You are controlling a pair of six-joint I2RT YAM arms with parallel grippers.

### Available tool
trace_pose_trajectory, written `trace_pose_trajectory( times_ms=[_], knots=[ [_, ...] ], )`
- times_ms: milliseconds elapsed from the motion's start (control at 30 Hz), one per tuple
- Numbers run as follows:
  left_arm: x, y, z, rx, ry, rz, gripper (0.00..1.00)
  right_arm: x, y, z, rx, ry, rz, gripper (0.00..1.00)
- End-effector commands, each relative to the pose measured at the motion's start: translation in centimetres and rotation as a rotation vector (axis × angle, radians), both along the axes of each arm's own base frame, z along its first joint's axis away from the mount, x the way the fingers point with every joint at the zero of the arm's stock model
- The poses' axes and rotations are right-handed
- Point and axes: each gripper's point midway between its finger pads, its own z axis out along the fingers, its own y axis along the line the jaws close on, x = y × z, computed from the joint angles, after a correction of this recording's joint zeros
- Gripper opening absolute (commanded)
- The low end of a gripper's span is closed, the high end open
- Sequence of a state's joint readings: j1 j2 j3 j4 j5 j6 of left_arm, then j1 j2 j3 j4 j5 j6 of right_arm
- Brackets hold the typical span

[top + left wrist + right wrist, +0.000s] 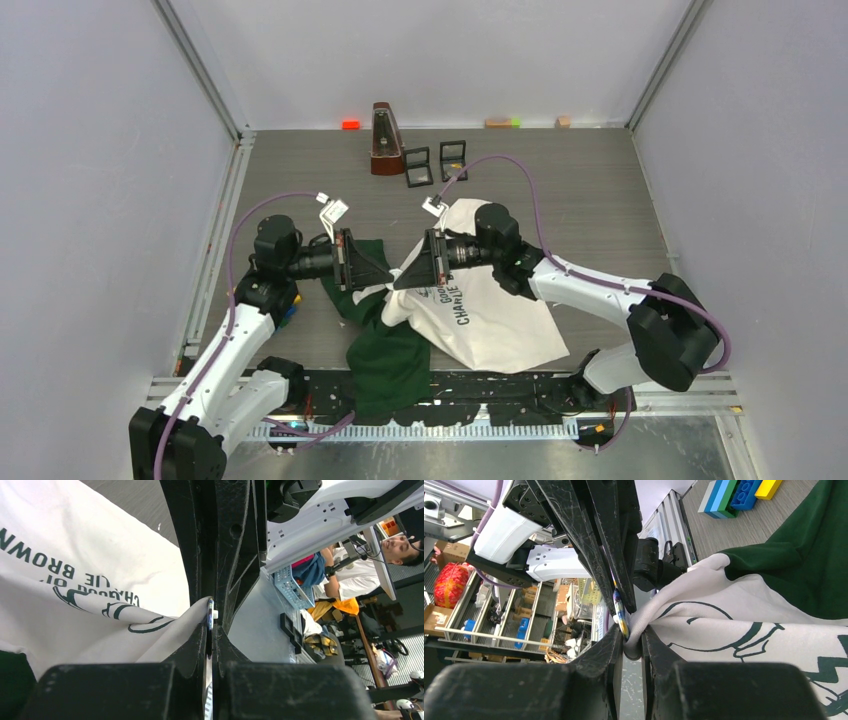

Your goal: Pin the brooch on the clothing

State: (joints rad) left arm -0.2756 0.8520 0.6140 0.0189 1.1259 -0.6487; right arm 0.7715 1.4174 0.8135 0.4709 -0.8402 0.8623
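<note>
The clothing [495, 315], a white T-shirt with dark green sleeves [385, 365], lies crumpled between the arms. Both grippers meet tip to tip above its left part. My left gripper [383, 274] [212, 628] is shut on the brooch [210, 621], a thin disc seen edge-on with a small white nub beside it. My right gripper [403, 281] [633, 641] is shut on a raised fold of the white clothing [659, 615]. In the right wrist view the brooch [620, 612] shows a blue and yellow edge pressed against that fold, right at the jaw tips. Its pin is hidden.
A brown wooden metronome [385, 140] and two small black frames [417, 167] [453, 160] stand at the back of the table. Small coloured blocks [350, 124] [503, 122] lie along the far wall. Toy bricks [739, 492] lie on the table beyond the green sleeve.
</note>
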Motion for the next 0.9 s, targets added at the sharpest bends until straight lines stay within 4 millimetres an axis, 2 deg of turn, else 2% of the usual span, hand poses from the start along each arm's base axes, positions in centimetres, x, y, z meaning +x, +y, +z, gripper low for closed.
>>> trace_pose_trajectory(
  times_ms=[0,133,267,467,600,733,867],
  knots=[
    [-3.7,-0.4,1.6,-0.037,-0.025,-0.186,0.0,6.1,-0.3,0.7,0.037,-0.045,-0.26,0.01],
    [-3.4,-0.4,1.2,-0.017,-0.013,-0.164,0.0,6.0,-0.5,0.5,0.033,-0.054,-0.254,0.01],
    [-2.5,-0.1,-0.1,0.061,0.004,-0.1,0.0,5.0,-0.6,1.1,0.047,-0.084,-0.198,0.02],
    [-0.9,0.6,-2.1,0.184,0.023,-0.006,0.0,3.8,-1.4,1.8,0.033,-0.155,-0.161,0.33],
    [-0.3,1.1,-2.6,0.223,0.018,0.035,0.0,3.3,-2.3,1.9,0.001,-0.19,-0.172,0.47],
    [-0.3,1.2,-2.5,0.224,0.009,0.043,0.0,3.0,-2.9,2.0,-0.014,-0.222,-0.182,0.56],
    [-0.4,1.2,-2.5,0.223,0.006,0.043,0.0,2.7,-3.2,2.3,-0.014,-0.233,-0.188,0.59]
  ],
)
